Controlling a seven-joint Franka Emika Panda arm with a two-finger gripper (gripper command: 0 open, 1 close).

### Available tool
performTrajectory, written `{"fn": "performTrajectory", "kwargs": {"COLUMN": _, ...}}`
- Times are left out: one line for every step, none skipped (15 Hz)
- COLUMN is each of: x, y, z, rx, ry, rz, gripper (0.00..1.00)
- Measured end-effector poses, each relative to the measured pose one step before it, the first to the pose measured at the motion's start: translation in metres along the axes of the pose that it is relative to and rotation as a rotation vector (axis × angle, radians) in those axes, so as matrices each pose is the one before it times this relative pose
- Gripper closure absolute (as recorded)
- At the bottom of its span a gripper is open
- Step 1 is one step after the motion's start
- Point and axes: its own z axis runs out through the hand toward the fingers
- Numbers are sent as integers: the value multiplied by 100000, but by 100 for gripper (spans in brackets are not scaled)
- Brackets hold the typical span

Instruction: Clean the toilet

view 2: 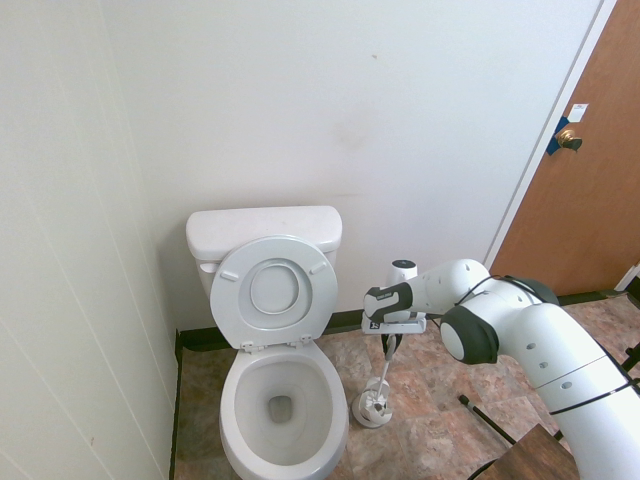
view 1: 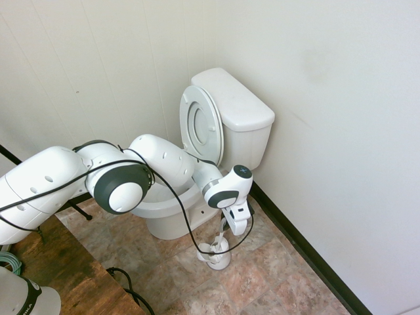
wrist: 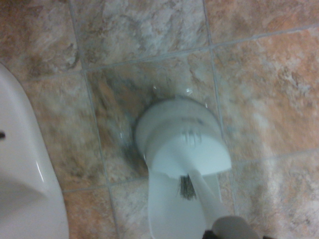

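Observation:
The white toilet [view 1: 239, 108] stands in the corner with its lid and ring seat raised against the tank, so the bowl [view 2: 240, 400] is open. To the right of the bowl, a small white brush holder [view 2: 372, 410] sits on the tiled floor. A thin brush handle [view 2: 385, 372] rises from it at a slight tilt. My gripper [view 2: 390, 342] hangs directly above the holder [view 1: 218, 257], shut on the top of that handle. In the wrist view the holder [wrist: 177, 132] and handle [wrist: 207, 199] fill the centre, with the toilet's base [wrist: 20, 164] at one edge.
White walls close in behind and beside the toilet, with a dark baseboard [view 1: 308, 252] along the floor. A brown door [view 2: 580, 170] stands at the right. A wooden table corner [view 1: 65, 269] sits beside the arm's base.

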Motion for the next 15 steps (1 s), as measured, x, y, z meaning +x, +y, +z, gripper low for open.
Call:
{"fn": "performTrajectory", "kwargs": {"x": -303, "y": 750, "z": -161, "rx": -1081, "ry": 173, "rz": -957, "gripper": 100}}
{"fn": "performTrajectory", "kwargs": {"x": -349, "y": 646, "z": -327, "rx": -816, "ry": -174, "rz": -898, "gripper": 100}}
{"fn": "performTrajectory", "kwargs": {"x": -240, "y": 522, "z": -675, "rx": -147, "ry": 119, "rz": -710, "gripper": 100}}
{"fn": "performTrajectory", "kwargs": {"x": -171, "y": 478, "z": -957, "rx": 381, "ry": 290, "rz": -415, "gripper": 100}}
{"fn": "performTrajectory", "kwargs": {"x": -113, "y": 496, "z": -1354, "rx": 417, "ry": 424, "rz": -210, "gripper": 100}}
{"fn": "performTrajectory", "kwargs": {"x": -155, "y": 514, "z": -1440, "rx": 185, "ry": 702, "rz": -307, "gripper": 100}}
{"fn": "performTrajectory", "kwargs": {"x": -233, "y": 515, "z": -1538, "rx": 27, "ry": 799, "rz": -272, "gripper": 100}}
{"fn": "performTrajectory", "kwargs": {"x": -341, "y": 565, "z": -1685, "rx": 23, "ry": 946, "rz": -422, "gripper": 100}}
{"fn": "performTrajectory", "kwargs": {"x": -441, "y": 643, "z": -1486, "rx": -558, "ry": 1192, "rz": -792, "gripper": 100}}
{"fn": "performTrajectory", "kwargs": {"x": -338, "y": 787, "z": -1553, "rx": -610, "ry": 1421, "rz": -655, "gripper": 100}}
{"fn": "performTrajectory", "kwargs": {"x": -338, "y": 773, "z": -1821, "rx": 287, "ry": 1244, "rz": -67, "gripper": 100}}
{"fn": "performTrajectory", "kwargs": {"x": -389, "y": 839, "z": -2202, "rx": 1024, "ry": 1251, "rz": 313, "gripper": 100}}
{"fn": "performTrajectory", "kwargs": {"x": -599, "y": 776, "z": -2143, "rx": 1219, "ry": 989, "rz": 54, "gripper": 100}}
{"fn": "performTrajectory", "kwargs": {"x": -799, "y": 806, "z": -2012, "rx": 1231, "ry": 717, "rz": -121, "gripper": 100}}
{"fn": "performTrajectory", "kwargs": {"x": -956, "y": 816, "z": -1944, "rx": 1514, "ry": 594, "rz": -309, "gripper": 100}}
